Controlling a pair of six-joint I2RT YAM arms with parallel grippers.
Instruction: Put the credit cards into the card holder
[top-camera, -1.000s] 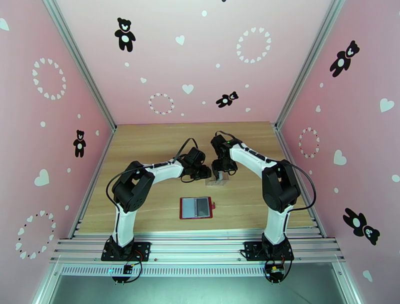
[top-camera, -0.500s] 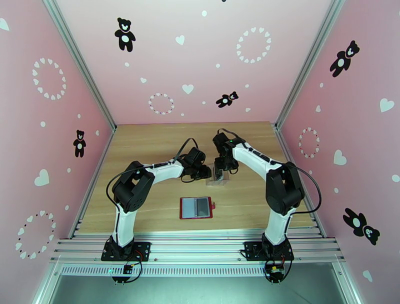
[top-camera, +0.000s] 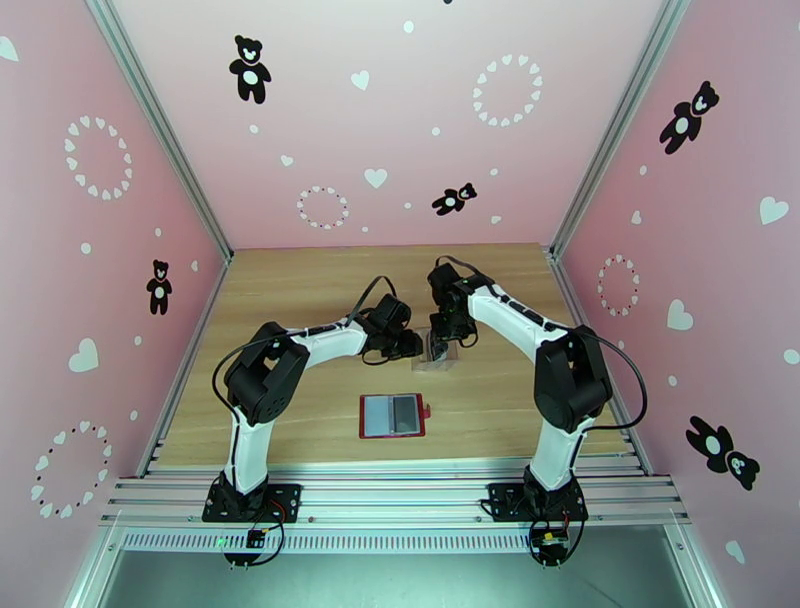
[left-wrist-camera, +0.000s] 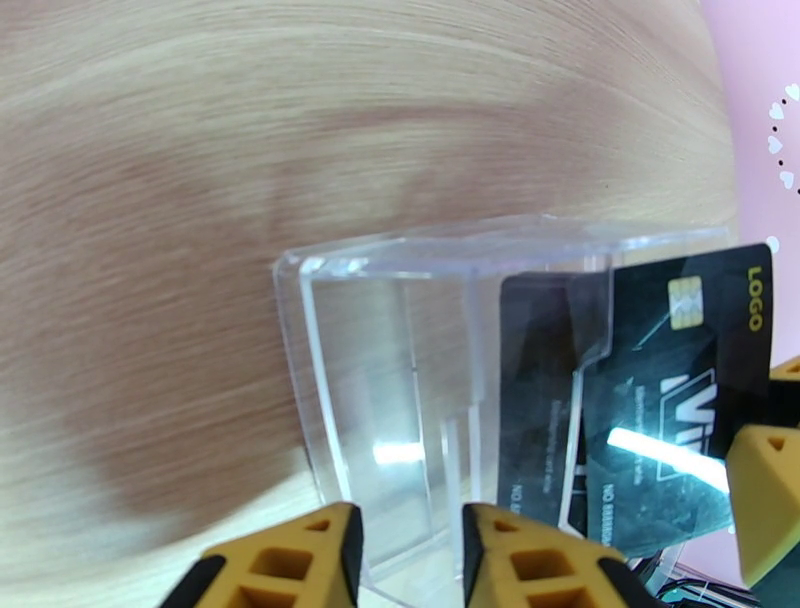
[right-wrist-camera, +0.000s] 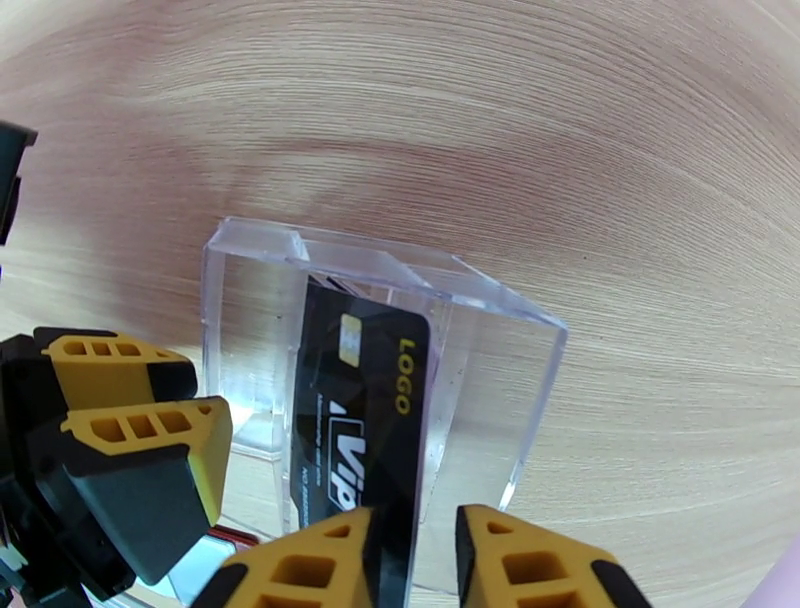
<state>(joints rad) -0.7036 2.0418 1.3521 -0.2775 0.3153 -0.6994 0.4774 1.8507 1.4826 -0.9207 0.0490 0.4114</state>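
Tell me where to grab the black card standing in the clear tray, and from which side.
Take the black card by the edge that juts out of the clear tray, coming in from the tray's open side, pinching its two flat faces. It stands on edge between clear walls, so probably only that edge is free.

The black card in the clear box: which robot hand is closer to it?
Right. The right gripper straddles the black card, one finger on either side of it. The left gripper is at the clear box's wall, beside the card.
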